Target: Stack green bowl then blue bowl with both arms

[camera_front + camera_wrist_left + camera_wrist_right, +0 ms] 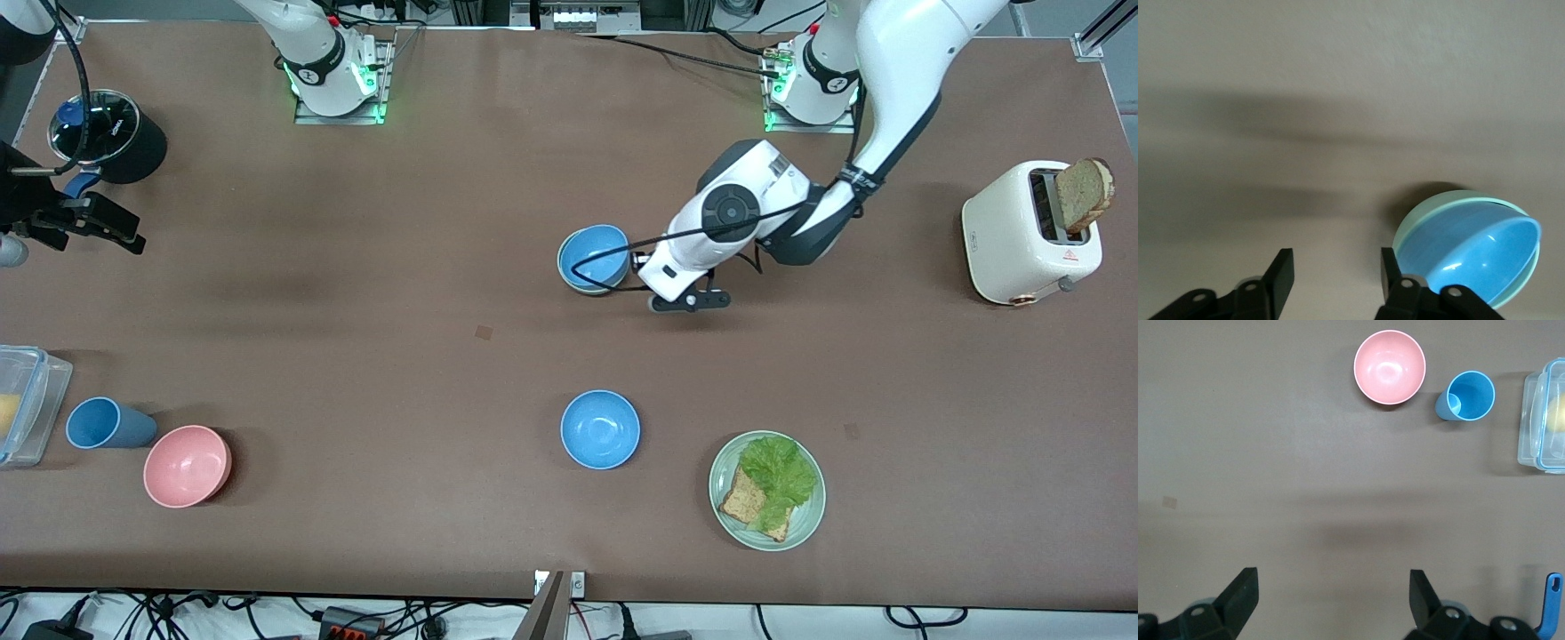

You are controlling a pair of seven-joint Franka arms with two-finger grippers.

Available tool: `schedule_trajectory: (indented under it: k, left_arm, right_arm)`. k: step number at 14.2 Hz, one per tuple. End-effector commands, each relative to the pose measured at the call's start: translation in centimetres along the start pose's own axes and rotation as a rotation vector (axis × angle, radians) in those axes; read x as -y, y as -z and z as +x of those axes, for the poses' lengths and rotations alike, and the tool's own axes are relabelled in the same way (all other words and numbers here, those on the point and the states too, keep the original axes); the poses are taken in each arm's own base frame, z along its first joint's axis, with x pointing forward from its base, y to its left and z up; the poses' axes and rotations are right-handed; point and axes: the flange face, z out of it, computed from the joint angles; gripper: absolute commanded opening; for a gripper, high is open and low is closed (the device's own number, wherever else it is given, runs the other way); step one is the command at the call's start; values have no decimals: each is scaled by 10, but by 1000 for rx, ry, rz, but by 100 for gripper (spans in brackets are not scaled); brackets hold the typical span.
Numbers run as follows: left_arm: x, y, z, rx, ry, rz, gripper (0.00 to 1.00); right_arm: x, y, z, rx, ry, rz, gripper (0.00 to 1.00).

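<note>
A blue bowl (594, 253) (1478, 257) sits nested inside the green bowl (585, 291) (1435, 205), whose pale rim shows around it, in the table's middle toward the robots' bases. Just beside this stack my left gripper (635, 265) (1336, 259) hovers low. It is open, with only bare table between its fingers and one finger (1390, 270) close to the green rim. A second blue bowl (600, 428) stands alone nearer the front camera. Over the right arm's end of the table my right gripper (105, 222) (1331, 580) is open and holds nothing.
A white toaster (1022, 236) with a bread slice stands at the left arm's end. A green plate (805, 520) with lettuce and toast lies near the front edge. A pink bowl (187, 465), blue cup (102, 423), clear container (31, 400) and black pot (111, 135) crowd the right arm's end.
</note>
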Motion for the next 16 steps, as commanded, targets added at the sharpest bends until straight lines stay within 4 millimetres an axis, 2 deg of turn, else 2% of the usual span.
schedule_trajectory:
  k: [1,3,5,8,10,12,14,15,16]
  left_arm:
    - [2,33,9,-22,6,26,62]
    - [5,44,16,-23,-14,26,63]
    - [27,55,33,-23,-55,14,63]
    - [54,87,48,-16,-109,-16,65]
    - [76,100,64,-33,-224,-28,73]
    - [103,112,80,-49,-294,-41,78]
    - [116,132,87,-40,-372,-36,79]
    - [123,135,88,-30,-401,-24,83]
    - [133,146,84,-20,-381,-21,96]
  right_arm:
    - [-2,7,-3,-13,7,0,100]
    - [-3,7,-3,-11,4,0,100]
    - [-3,5,-4,-1,6,0,100]
    - [-2,4,-5,4,7,0,100]
    - [-3,5,-4,1,11,-9,100]
    - [-1,4,-4,4,15,-11,100]
    - [-1,4,-4,4,15,-11,100]
    - [-1,4,-4,4,14,-9,100]
    - [-1,4,-4,4,14,-9,100]
